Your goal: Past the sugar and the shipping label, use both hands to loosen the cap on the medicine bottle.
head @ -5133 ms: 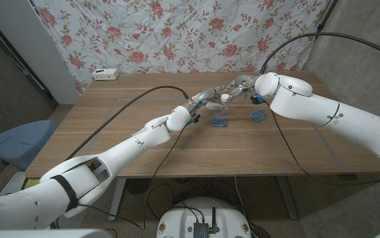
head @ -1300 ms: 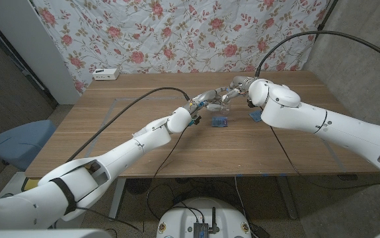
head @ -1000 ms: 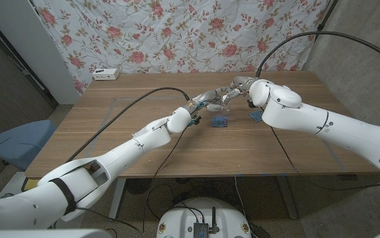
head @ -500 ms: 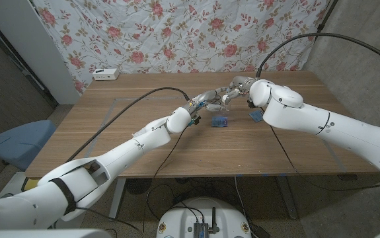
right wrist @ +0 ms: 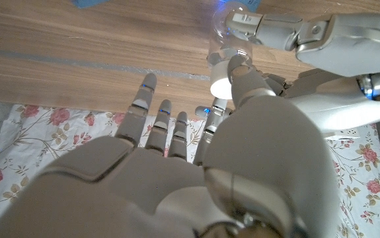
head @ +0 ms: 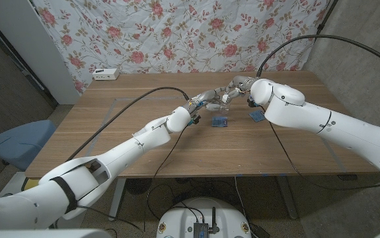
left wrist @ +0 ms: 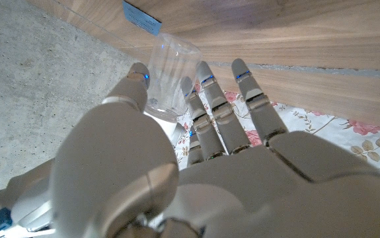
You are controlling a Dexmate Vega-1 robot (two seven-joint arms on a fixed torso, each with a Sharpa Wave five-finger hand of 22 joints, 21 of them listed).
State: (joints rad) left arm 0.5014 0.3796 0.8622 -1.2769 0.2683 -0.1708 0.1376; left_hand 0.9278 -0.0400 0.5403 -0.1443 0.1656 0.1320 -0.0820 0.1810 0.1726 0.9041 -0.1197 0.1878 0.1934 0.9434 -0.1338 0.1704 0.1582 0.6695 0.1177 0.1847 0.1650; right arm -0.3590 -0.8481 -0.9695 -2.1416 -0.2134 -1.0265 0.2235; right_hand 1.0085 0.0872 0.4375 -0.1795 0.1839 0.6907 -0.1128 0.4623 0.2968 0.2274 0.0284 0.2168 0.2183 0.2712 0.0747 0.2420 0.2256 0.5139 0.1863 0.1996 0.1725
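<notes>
Near the wooden table's [head: 110, 125] far middle, the left hand [head: 211, 97] grips a clear medicine bottle [left wrist: 170, 74] while the right hand [head: 237, 87] pinches its white cap [right wrist: 221, 82]. Two blue packets [head: 220, 121] lie just beside them, one close to the right arm.

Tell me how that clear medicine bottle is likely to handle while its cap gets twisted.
The medicine bottle looks like smooth clear plastic, so it is probably light and could slip or spin in the left hand. Its white cap is small under the right hand, so grip there is likely marginal.
</notes>
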